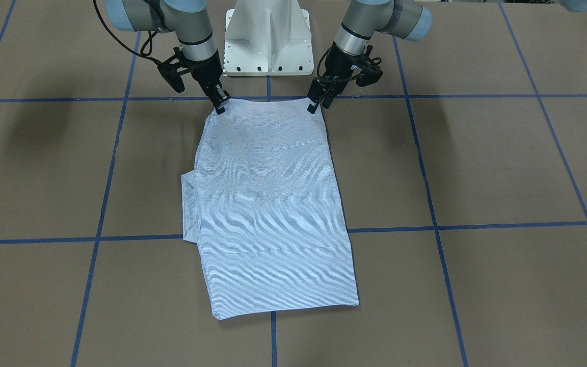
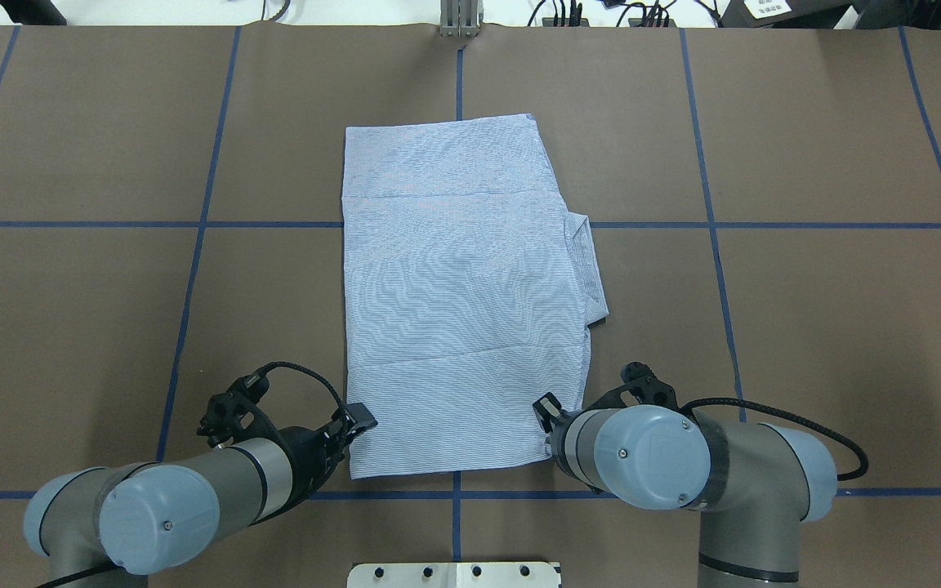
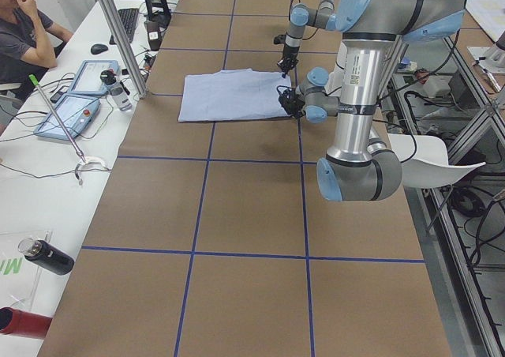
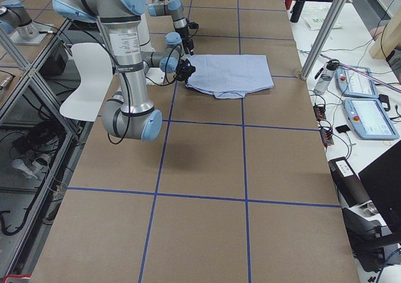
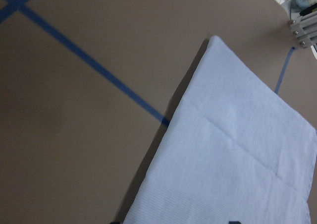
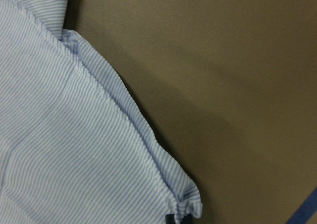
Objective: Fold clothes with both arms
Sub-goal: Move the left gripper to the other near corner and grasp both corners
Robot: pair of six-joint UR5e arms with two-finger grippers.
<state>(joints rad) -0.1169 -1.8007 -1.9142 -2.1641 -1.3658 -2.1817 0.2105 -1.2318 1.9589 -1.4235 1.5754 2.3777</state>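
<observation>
The pinstriped shirt (image 1: 268, 204) lies flat on the brown table, folded into a long rectangle, back side up (image 2: 462, 294). No buttons, collar or pocket show. A folded sleeve part (image 2: 589, 269) sticks out on its right side. My right gripper (image 1: 219, 105) is at the shirt's near right corner (image 2: 546, 408). The right wrist view shows its tips (image 6: 172, 219) together on the puckered corner. My left gripper (image 1: 319, 104) is at the near left corner (image 2: 359, 420). In the left wrist view one fingertip (image 5: 233, 222) stands well apart from the other, with the shirt's edge (image 5: 237, 154) between them.
The white pedestal base (image 1: 267, 38) stands just behind the shirt's near edge. Blue tape lines (image 2: 193, 224) grid the table. An operators' bench with tablets (image 3: 75, 108) and a seated person (image 3: 24, 33) is beyond the table's far edge.
</observation>
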